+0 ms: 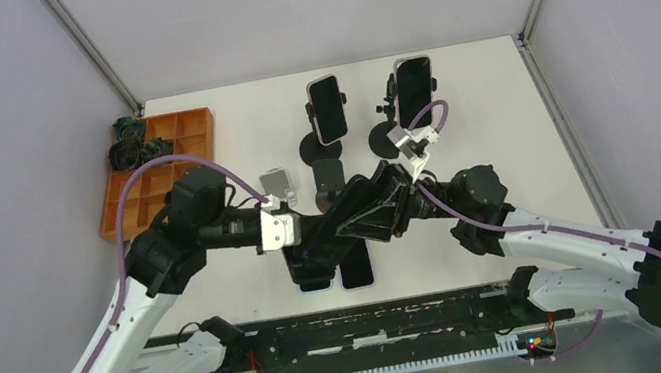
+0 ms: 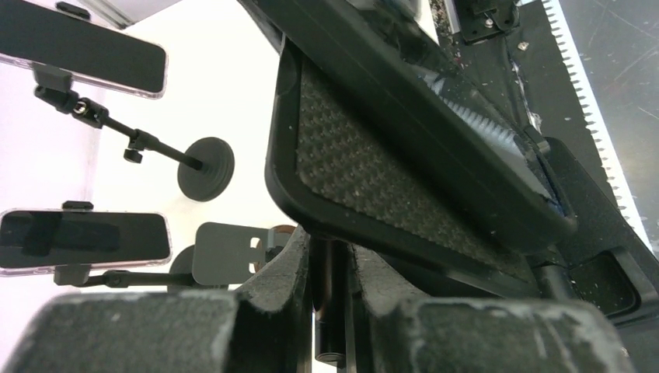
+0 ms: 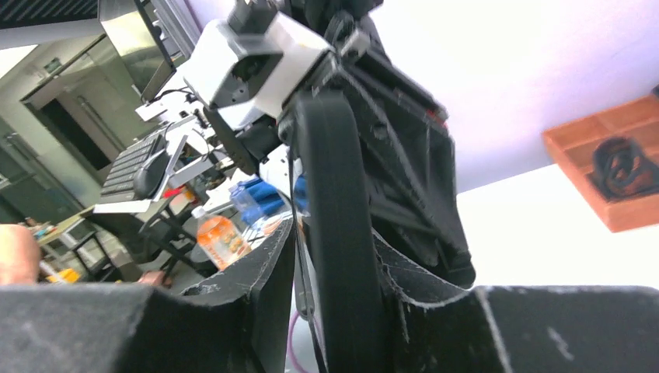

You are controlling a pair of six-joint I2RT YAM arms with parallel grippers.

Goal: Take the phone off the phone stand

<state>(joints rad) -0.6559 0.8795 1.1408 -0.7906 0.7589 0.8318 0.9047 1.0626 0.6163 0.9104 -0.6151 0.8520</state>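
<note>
L tool (image 2: 328, 264), R tool (image 3: 332, 260) on phone (image 3: 330, 171)

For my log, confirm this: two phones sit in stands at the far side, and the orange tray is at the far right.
One error: the orange tray is at the far left, not right; the top external view shows it. The left phone and right phone do sit in stands at the far side.
</note>
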